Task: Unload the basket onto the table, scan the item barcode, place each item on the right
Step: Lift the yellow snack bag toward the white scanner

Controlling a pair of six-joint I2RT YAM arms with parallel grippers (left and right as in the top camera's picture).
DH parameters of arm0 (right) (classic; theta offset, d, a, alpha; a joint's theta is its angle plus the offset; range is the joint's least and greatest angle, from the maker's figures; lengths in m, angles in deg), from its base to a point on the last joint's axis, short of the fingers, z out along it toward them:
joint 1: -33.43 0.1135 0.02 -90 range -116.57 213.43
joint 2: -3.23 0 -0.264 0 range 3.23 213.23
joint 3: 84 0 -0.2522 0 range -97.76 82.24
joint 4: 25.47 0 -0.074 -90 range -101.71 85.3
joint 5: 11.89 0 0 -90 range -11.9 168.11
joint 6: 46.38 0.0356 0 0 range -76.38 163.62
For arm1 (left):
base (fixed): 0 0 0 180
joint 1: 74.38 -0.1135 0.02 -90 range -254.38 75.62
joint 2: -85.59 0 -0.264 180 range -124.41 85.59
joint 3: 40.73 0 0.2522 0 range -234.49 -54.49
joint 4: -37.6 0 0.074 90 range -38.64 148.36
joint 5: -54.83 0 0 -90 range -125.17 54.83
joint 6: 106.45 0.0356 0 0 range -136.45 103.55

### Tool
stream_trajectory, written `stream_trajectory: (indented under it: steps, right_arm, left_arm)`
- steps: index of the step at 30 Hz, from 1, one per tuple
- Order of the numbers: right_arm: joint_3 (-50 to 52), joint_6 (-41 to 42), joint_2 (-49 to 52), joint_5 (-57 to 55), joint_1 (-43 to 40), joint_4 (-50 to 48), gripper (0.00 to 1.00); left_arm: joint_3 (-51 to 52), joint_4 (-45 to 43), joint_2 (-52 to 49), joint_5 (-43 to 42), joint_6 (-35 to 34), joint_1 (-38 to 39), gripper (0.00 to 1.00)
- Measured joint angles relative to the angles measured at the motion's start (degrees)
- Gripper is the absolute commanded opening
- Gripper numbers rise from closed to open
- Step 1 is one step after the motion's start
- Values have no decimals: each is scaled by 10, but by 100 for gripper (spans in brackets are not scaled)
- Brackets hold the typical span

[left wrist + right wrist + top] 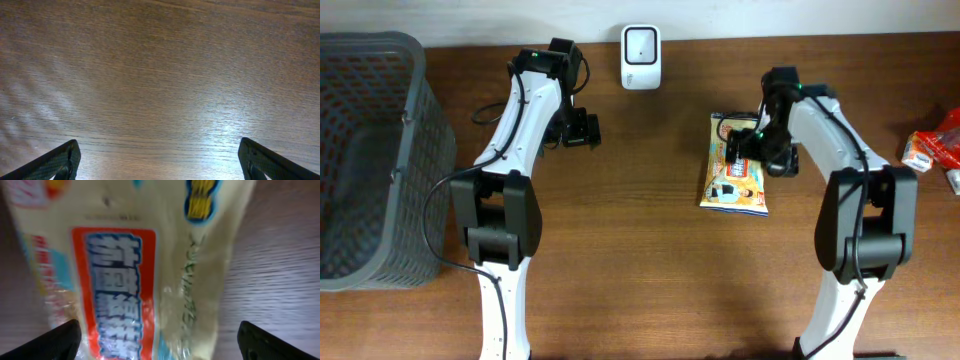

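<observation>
Snack packet (pixel 734 176) lies flat on the table (pixel 640 270), near the white scanner (pixel 640 43); my right pincer (pixel 157 340) hangs spread wide just above it, gripping nothing. My left pincer (pixel 159 160) gapes wide, well apart.

Cream packet (pixel 210 280) — orange-blue label (pixel 117 290), brown woodgrain table (pixel 160 75)

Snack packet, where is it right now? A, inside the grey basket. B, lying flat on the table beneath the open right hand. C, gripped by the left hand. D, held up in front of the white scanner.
B: the snack packet lies flat on the table, and the right hand hangs over it with fingers spread wide.
</observation>
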Motion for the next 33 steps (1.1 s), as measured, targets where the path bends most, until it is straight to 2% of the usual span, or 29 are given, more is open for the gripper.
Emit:
stream_trajectory:
  steps: [1, 2, 3, 6, 9, 12, 18, 20, 25, 29, 33]
  right_arm:
    - [15, 3, 0, 10, 0, -21, 59]
    - [25, 3, 0, 21, 0, -35, 33]
    - [30, 3, 0, 34, 0, -44, 18]
    - [31, 6, -4, 54, 0, -50, 5]
    - [31, 7, -9, 85, -2, -50, 4]
    - [31, 8, -7, 178, -5, -47, 4]
    - [26, 7, 2, 589, -8, -143, 4]
    - [25, 8, 2, 669, -8, -146, 4]
    - [25, 12, 2, 741, -7, -126, 4]
    - [22, 16, 2, 756, 0, -45, 4]
    - [22, 16, 2, 758, 6, -33, 4]
  left_arm:
    - [0, 0, 0, 0, 0, 0, 99]
    - [0, 0, 0, 0, 0, 0, 99]
    - [0, 0, 0, 0, 0, 0, 99]
    - [0, 0, 0, 0, 0, 0, 99]
    - [0, 0, 0, 0, 0, 0, 99]
    - [0, 0, 0, 0, 0, 0, 99]
    - [0, 0, 0, 0, 0, 0, 99]
    - [0, 0, 0, 0, 0, 0, 99]
    - [0, 0, 0, 0, 0, 0, 99]
    - [0, 0, 0, 0, 0, 0, 99]
    - [0, 0, 0, 0, 0, 0, 99]
